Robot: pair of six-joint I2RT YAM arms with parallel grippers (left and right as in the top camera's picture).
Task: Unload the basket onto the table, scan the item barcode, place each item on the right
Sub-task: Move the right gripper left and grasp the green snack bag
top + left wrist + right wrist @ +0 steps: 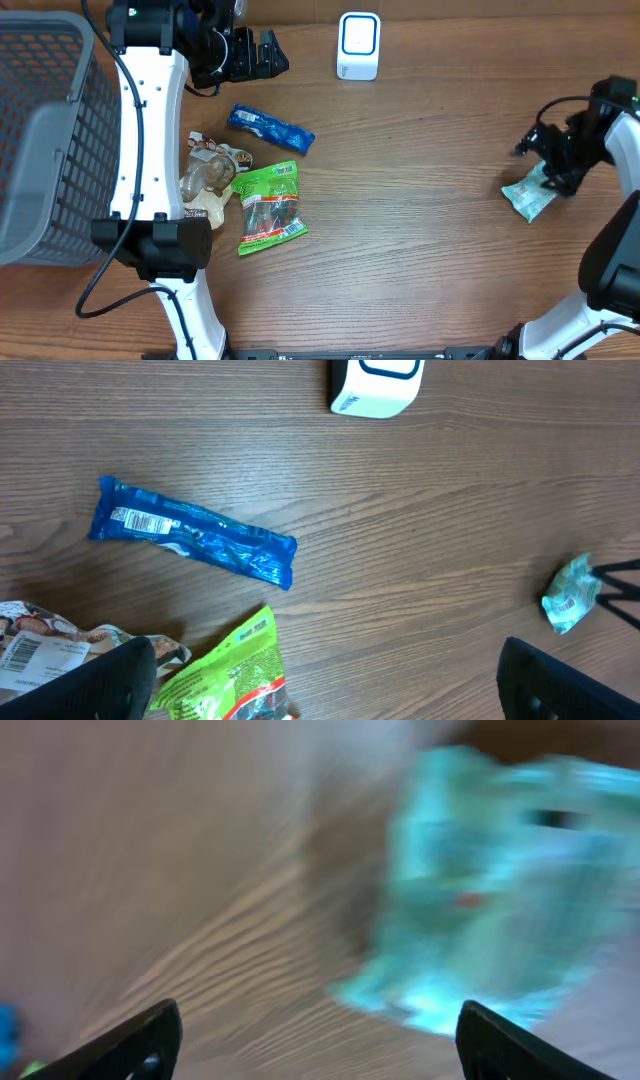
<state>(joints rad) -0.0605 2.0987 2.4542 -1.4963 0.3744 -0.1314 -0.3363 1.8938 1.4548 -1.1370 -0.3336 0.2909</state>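
Overhead, the right fingers [552, 160] hung low at the far right edge of the surface [430, 250], and a crumpled teal packet [530, 196] lay just beside and beneath them, on the side away from the white scanner [358, 45]. Its long axis ran roughly crosswise, slightly slanted; no barcode could be made out. The left fingers [270, 55] pointed toward the scanner, which stood close ahead of them. A blue wrapper [270, 128] and a green packet [272, 208] lay below them, beside the grey basket [40, 130]. The right arm was by far the nearer to the teal packet, while the scanner was well apart from it.

From the left wrist, the left fingers [110, 680] stood wide apart and held nothing. The blue wrapper lay ahead of them to the left, its length slanting across the view with a white label panel at its left end. The teal packet sat well off to their right.

From the right wrist, blurred by motion, the right fingers [140, 1045] stood spread wide. The teal packet lay ahead, toward the right-hand finger, unclamped. Its facing could not be told.
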